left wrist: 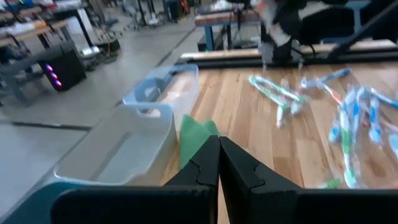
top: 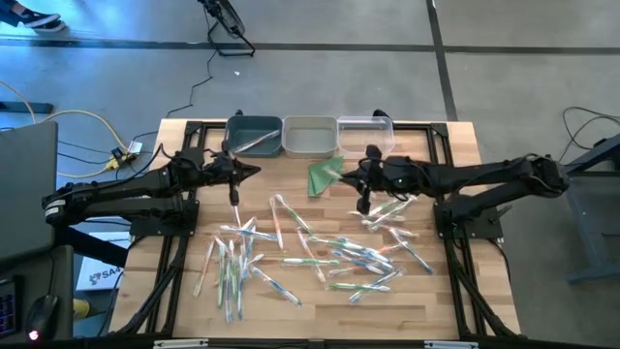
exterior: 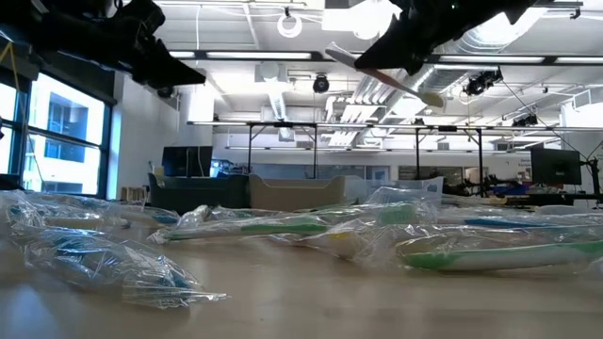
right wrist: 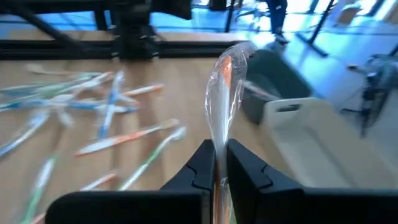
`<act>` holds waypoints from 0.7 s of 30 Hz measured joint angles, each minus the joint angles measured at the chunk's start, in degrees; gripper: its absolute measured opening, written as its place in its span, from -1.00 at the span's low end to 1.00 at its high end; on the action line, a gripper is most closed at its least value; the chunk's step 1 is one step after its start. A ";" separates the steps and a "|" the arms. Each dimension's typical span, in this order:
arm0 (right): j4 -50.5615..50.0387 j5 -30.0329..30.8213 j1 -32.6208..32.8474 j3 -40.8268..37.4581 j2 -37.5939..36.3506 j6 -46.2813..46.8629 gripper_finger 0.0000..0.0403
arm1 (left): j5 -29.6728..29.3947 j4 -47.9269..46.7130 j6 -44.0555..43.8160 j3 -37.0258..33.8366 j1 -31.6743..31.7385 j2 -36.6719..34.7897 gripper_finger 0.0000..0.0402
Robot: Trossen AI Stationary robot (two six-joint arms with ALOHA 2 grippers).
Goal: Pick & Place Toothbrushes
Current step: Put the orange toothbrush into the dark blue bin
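Dozens of wrapped toothbrushes point(top: 320, 254) lie scattered across the middle and near part of the wooden desk point(top: 446, 291), largest item in the scene. Along its far edge stand three bins side by side: a dark teal bin point(top: 254, 136) on the left, a grey bin point(top: 310, 136) in the centre, a clear bin point(top: 365, 133) on the right. A folded green cloth point(top: 321, 176) lies just near of the grey bin.

Right gripper point(right wrist: 218, 163): raised above the desk near the green cloth, fingers closed on one wrapped toothbrush with orange accents point(right wrist: 225, 93), which stands up out of the jaws in its clear sleeve. Left gripper point(left wrist: 219, 163): fingers closed together, nothing held, hovering near the teal bin.

Hazards, by judgement:
- The grip is on a slippery film sleeve and a thin handle; the toothbrush may slide or pivot during transport and fall short of a bin.
- The long free end may catch a bin rim on release.
- Both arms meet near the bins; paths could cross.

Legible writing: none on the toothbrushes or bins. A label below the desk's left side is too small to read.
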 joint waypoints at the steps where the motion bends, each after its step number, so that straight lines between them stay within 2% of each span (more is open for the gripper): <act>1: 0.14 0.44 -0.67 0.00 -0.12 -0.54 -0.92 | -0.08 0.74 -0.14 0.00 0.01 0.00 -0.98; 11: 3.92 0.15 -8.78 0.00 -0.04 -4.44 -0.92 | -0.07 5.06 -1.19 0.00 0.01 -0.02 -0.98; 17: 11.92 -8.81 -12.19 0.00 0.23 -6.33 -0.92 | -1.15 7.34 -1.19 0.00 0.01 0.00 -0.98; 21: 15.60 -10.99 -13.55 0.00 0.99 -7.66 -0.92 | -1.26 7.80 0.62 0.00 0.01 0.00 -0.98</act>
